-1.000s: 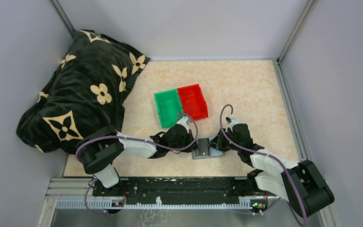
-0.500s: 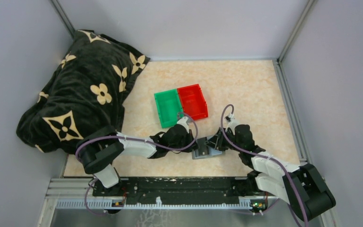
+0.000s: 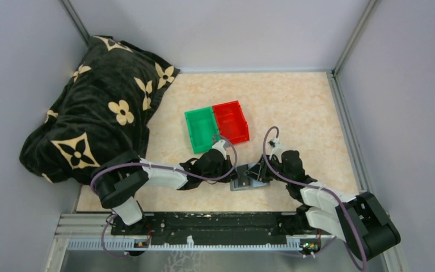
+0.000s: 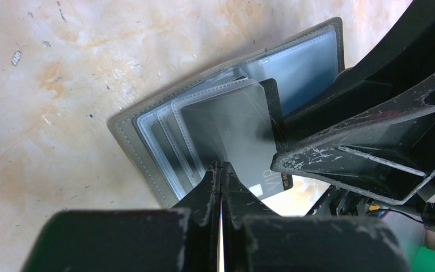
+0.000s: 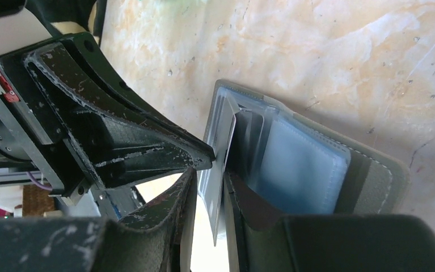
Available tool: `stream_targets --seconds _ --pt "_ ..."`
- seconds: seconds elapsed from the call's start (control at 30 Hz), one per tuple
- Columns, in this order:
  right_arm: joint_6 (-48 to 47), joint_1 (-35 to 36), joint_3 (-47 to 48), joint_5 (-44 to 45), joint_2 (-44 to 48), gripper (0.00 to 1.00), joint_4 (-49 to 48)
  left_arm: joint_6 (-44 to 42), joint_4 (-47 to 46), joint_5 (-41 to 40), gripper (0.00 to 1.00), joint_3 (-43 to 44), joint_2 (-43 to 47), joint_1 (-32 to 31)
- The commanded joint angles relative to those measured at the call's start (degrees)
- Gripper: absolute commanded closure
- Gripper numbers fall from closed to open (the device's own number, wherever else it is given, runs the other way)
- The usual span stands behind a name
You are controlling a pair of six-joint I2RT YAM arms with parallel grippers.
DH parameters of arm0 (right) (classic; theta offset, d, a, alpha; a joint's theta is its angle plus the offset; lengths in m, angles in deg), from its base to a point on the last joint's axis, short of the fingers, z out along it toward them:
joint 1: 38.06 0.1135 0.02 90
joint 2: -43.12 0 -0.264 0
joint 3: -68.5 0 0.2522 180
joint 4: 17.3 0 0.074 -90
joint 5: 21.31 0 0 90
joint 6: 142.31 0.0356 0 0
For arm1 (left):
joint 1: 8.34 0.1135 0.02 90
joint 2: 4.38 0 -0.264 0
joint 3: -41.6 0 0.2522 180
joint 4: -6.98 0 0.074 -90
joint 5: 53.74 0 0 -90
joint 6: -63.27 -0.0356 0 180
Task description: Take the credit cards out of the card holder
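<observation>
- The card holder [image 3: 242, 184] lay open and flat on the table [image 3: 305, 107], close to the near edge, with the two grippers meeting over it from either side.
- The left gripper [image 4: 220, 170] had its jaws pressed fully together. The joined tips rested on the stack of clear sleeves on the holder's left panel.
- A dark credit card [image 4: 263, 184] marked "VIP" stuck out of the sleeves toward the holder's right panel.
- The right gripper [image 5: 210, 173] straddled that card's free edge, jaws only narrowly apart. A sliver of light showed between one finger and the card, so it did not look clamped.
- From the right wrist, the left gripper's tip touched the sleeve just beside the card, so the fingers of both arms crowded the same corner.
- The green bin [image 3: 202, 129] and the red bin [image 3: 231, 120] sat side by side and touching, just behind the left arm.
- A flowered dark blanket [image 3: 96, 107] was heaped over the far left corner and the left edge.
- Bare tabletop ran to the right of the bins up to the metal rail [image 3: 348, 130].
</observation>
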Motion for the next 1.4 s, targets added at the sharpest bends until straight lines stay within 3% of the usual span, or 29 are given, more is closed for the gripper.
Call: stream_targets --seconds 0.0,0.4,0.73,1.03,1.37 --pt "-1.27 2.05 0.2 -6.31 -0.51 0.76 -1.22 -0.7 3.46 -1.79 1.0 -0.02 -0.46 0.09" --pt "-0.59 5.65 0.16 -5.86 -5.47 0.76 -5.23 -0.66 3.98 -2.23 1.0 0.08 -0.13 0.09" --pt "-5.83 2.01 3.64 -2.91 5.93 0.8 11.65 -0.9 4.48 -3.03 0.99 0.11 -0.08 0.09" --pt "-6.97 1.5 4.5 -1.24 11.0 0.84 18.62 -1.1 4.2 -3.04 0.99 0.17 -0.36 0.09" --pt "-8.85 1.18 8.8 6.02 20.03 0.98 30.99 -1.28 3.87 -3.74 0.99 -0.32 0.34 0.17"
